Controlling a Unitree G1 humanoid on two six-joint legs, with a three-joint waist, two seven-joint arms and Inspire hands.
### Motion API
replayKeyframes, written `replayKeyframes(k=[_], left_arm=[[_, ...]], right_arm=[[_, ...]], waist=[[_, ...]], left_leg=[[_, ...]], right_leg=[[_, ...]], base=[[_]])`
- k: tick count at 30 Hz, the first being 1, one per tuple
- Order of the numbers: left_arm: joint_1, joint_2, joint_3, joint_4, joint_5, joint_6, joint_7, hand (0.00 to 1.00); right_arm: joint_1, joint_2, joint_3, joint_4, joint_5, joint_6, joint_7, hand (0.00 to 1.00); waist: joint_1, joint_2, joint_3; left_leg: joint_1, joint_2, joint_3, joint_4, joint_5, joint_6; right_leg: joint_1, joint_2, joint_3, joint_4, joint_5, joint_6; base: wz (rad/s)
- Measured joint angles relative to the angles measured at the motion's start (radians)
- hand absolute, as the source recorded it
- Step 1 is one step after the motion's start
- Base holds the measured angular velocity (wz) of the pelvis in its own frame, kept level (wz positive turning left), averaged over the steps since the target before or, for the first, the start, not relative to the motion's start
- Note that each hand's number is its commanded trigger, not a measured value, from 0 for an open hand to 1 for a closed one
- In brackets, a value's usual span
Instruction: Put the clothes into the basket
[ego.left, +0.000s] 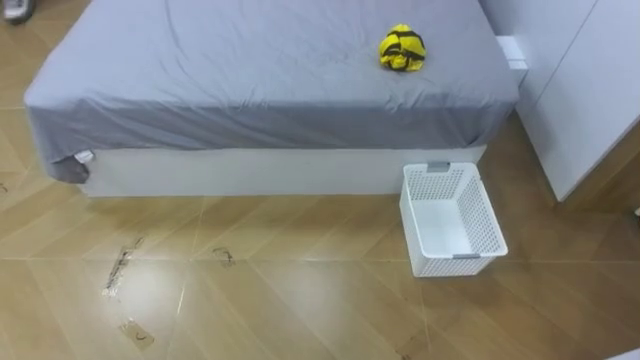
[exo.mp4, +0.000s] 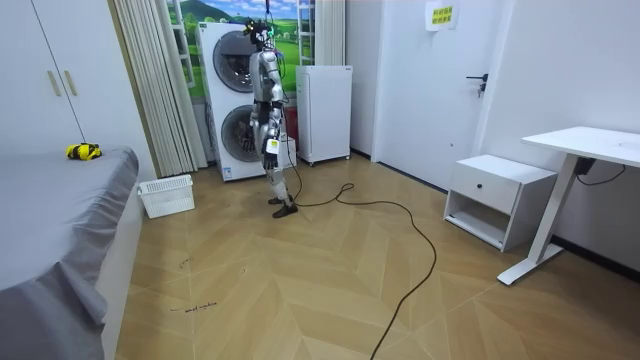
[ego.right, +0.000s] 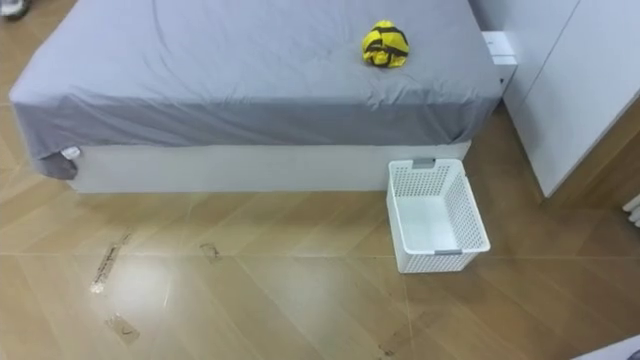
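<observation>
Robot hand (exo.mp4: 271, 147) grip too small to tell; crumpled yellow-and-black clothes (ego.left: 402, 48) on grey-sheeted bed (ego.left: 250, 80), white perforated plastic basket (ego.left: 452, 222) beside.

The grey bed (ego.left: 250, 80) carries a crumpled yellow-and-black bundle of clothes (ego.left: 402, 48) near its far right corner. On the wooden floor (ego.left: 300, 300), a white basket (ego.left: 487, 222) stands just beside the bed's near side.
</observation>
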Motion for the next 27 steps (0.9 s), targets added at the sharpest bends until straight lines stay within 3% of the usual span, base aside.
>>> replayKeyframes(k=[2,4,6,7,8,10,11,12,13,14,15,16,17,18,19,20,21,22,23,24,25,26,27], left_arm=[[0.002,0.001,0.020,-0.005,-0.055,0.000,-0.003,0.00],[0.013,0.001,0.032,-0.004,-0.103,-0.004,-0.006,0.00],[0.015,0.001,0.026,-0.006,-0.119,-0.018,-0.004,0.00],[0.016,-0.003,0.006,-0.010,-0.141,-0.018,-0.003,0.00],[0.018,-0.003,-0.001,-0.010,-0.149,-0.019,-0.002,0.00],[0.037,-0.003,-0.002,-0.006,-0.154,-0.019,0.000,0.00],[0.040,-0.004,0.000,-0.003,-0.154,-0.019,-0.001,0.00],[0.044,-0.005,0.001,0.000,-0.153,-0.019,-0.004,0.00],[0.043,-0.004,0.014,0.000,-0.153,-0.028,-0.005,0.00],[0.041,-0.002,0.019,-0.001,-0.153,-0.033,-0.006,0.00],[0.029,0.004,0.019,0.000,-0.154,-0.042,-0.009,0.00],[0.023,-0.001,0.017,0.003,-0.153,-0.051,-0.012,0.00],[0.020,-0.003,0.015,0.002,-0.151,-0.056,-0.013,0.00],[0.016,-0.004,0.015,0.002,-0.151,-0.062,-0.014,0.00],[0.014,-0.001,0.014,0.002,-0.147,-0.066,-0.010,0.00],[0.013,0.000,0.014,0.002,-0.144,-0.068,-0.008,0.00],[0.008,0.000,0.010,0.001,-0.139,-0.076,-0.005,0.00],[0.006,0.000,0.003,0.000,-0.116,-0.079,-0.003,0.00],[0.000,0.000,0.002,0.000,-0.099,-0.079,-0.003,0.00],[-0.004,0.000,-0.003,-0.001,-0.075,-0.079,-0.003,0.00],[-0.006,0.000,-0.003,-0.015,-0.058,-0.079,-0.003,0.00],[-0.007,0.001,-0.008,-0.025,-0.051,-0.080,-0.003,0.00],[-0.013,0.007,-0.034,-0.031,-0.042,-0.079,-0.005,0.00]], right_arm=[[0.001,0.005,-0.009,0.013,0.005,-0.001,0.005,0.00],[0.009,0.005,-0.015,0.013,0.021,-0.001,0.004,0.00],[0.016,0.005,-0.023,0.014,0.054,0.000,-0.009,0.00],[0.015,-0.001,-0.024,0.014,0.055,0.002,-0.017,0.00],[0.013,-0.003,-0.024,0.014,0.054,0.003,-0.018,0.00],[0.007,-0.001,-0.023,0.016,0.047,0.011,-0.018,0.00],[0.008,-0.001,-0.024,0.016,0.045,0.012,-0.019,0.00],[0.011,-0.001,-0.024,0.016,0.041,0.017,-0.021,0.00],[0.012,-0.001,-0.027,0.013,0.040,0.020,-0.023,0.00],[0.011,-0.001,-0.033,0.012,0.037,0.019,-0.025,0.00],[0.011,0.000,-0.051,0.010,0.029,0.018,-0.028,0.00],[0.018,-0.004,-0.072,0.009,0.030,0.010,-0.033,0.00],[0.021,-0.007,-0.076,0.007,0.034,0.005,-0.037,0.00],[0.029,-0.007,-0.075,-0.008,0.043,-0.001,-0.044,0.00],[0.041,-0.003,-0.075,-0.023,0.042,-0.002,-0.049,0.00],[0.045,-0.002,-0.076,-0.029,0.044,-0.002,-0.050,0.00],[0.047,-0.002,-0.077,-0.032,0.054,-0.004,-0.050,0.00],[0.044,-0.003,-0.079,-0.037,0.056,-0.005,-0.052,0.00],[0.045,-0.003,-0.078,-0.051,0.059,-0.005,-0.055,0.00],[0.042,-0.003,-0.077,-0.087,0.085,-0.005,-0.060,0.00],[0.043,0.000,-0.078,-0.122,0.101,-0.006,-0.067,0.00],[0.043,0.001,-0.078,-0.141,0.105,-0.006,-0.074,0.00],[0.042,0.002,-0.077,-0.171,0.110,-0.007,-0.087,0.00]], waist=[[0.004,-0.010,0.0020],[0.005,-0.009,-0.0017],[-0.002,-0.020,-0.0012],[-0.001,-0.027,-0.0040],[0.006,-0.027,-0.0031],[0.028,-0.030,-0.0020],[0.029,-0.029,0.0003],[0.027,-0.036,0.0014],[0.023,-0.049,-0.0016],[0.018,-0.053,-0.0038],[0.015,-0.080,-0.0089],[0.020,-0.084,-0.0019],[0.022,-0.079,0.0006],[0.025,-0.076,0.0000],[0.025,-0.071,-0.0006],[0.021,-0.067,-0.0015],[0.023,-0.060,-0.0010],[0.025,-0.042,-0.0004],[0.025,-0.038,-0.0009],[0.025,-0.019,0.0012],[0.022,-0.006,0.0005],[0.020,-0.003,0.0012],[0.015,-0.001,0.0015]], left_leg=[[-0.043,0.014,0.037,0.107,-0.002,-0.003],[-0.138,0.040,0.038,0.277,0.017,-0.006],[-0.212,0.006,0.034,0.228,0.022,-0.005],[-0.268,-0.021,0.039,0.125,0.048,-0.010],[-0.295,-0.025,0.043,0.065,0.072,-0.016],[-0.355,-0.016,0.043,-0.134,0.216,-0.022],[-0.358,-0.014,0.043,-0.161,0.248,-0.019],[-0.361,-0.020,0.046,-0.180,0.317,-0.002],[-0.370,-0.027,0.076,-0.156,0.369,0.031],[-0.379,-0.038,0.087,-0.128,0.372,0.045],[-0.394,-0.064,0.112,-0.055,0.308,0.071],[-0.404,-0.074,0.128,0.016,0.248,0.079],[-0.402,-0.073,0.132,0.048,0.218,0.082],[-0.375,-0.073,0.144,0.084,0.160,0.088],[-0.323,-0.079,0.148,0.084,0.119,0.092],[-0.290,-0.083,0.148,0.073,0.103,0.095],[-0.215,-0.090,0.144,0.030,0.082,0.098],[-0.145,-0.089,0.132,-0.015,0.066,0.096],[-0.113,-0.087,0.121,-0.037,0.060,0.092],[-0.052,-0.075,0.111,-0.081,0.052,0.090],[-0.003,-0.068,0.078,-0.116,0.046,0.085],[0.018,-0.067,0.060,-0.131,0.042,0.083],[0.060,-0.064,0.034,-0.152,0.032,0.078]], right_leg=[[-0.013,-0.007,0.018,0.036,-0.033,-0.015],[-0.001,0.006,0.036,0.048,-0.045,-0.036],[0.004,0.001,0.076,0.048,-0.061,-0.041],[-0.001,-0.007,0.092,0.048,-0.069,-0.037],[-0.005,-0.010,0.100,0.048,-0.074,-0.033],[0.011,-0.027,0.127,0.040,-0.094,-0.026],[0.022,-0.034,0.129,0.038,-0.103,-0.022],[0.050,-0.050,0.137,0.025,-0.121,-0.006],[0.067,-0.074,0.143,0.016,-0.136,0.014],[0.072,-0.090,0.141,0.008,-0.142,0.028],[0.082,-0.127,0.136,0.010,-0.155,0.051],[0.080,-0.149,0.125,0.052,-0.153,0.060],[0.074,-0.157,0.117,0.099,-0.146,0.071],[0.040,-0.179,0.121,0.239,-0.114,0.094],[0.005,-0.196,0.124,0.382,-0.032,0.092],[-0.011,-0.203,0.124,0.449,0.031,0.086],[-0.054,-0.216,0.128,0.578,0.183,0.064],[-0.113,-0.209,0.125,0.680,0.193,0.048],[-0.147,-0.194,0.120,0.718,0.156,0.041],[-0.218,-0.157,0.097,0.742,0.075,0.016],[-0.293,-0.115,0.067,0.705,0.019,0.004],[-0.328,-0.096,0.052,0.664,0.000,0.002],[-0.389,-0.064,0.035,0.539,-0.014,-0.004]], base=[[-0.05],[0.09],[0.30],[0.10],[-0.18],[-0.50],[-0.41],[-0.27],[-0.18],[-0.07],[-0.04],[-0.06],[-0.17],[-0.09],[-0.03],[0.00],[-0.07],[-0.15],[-0.12],[0.00],[0.11],[0.25],[0.48]])
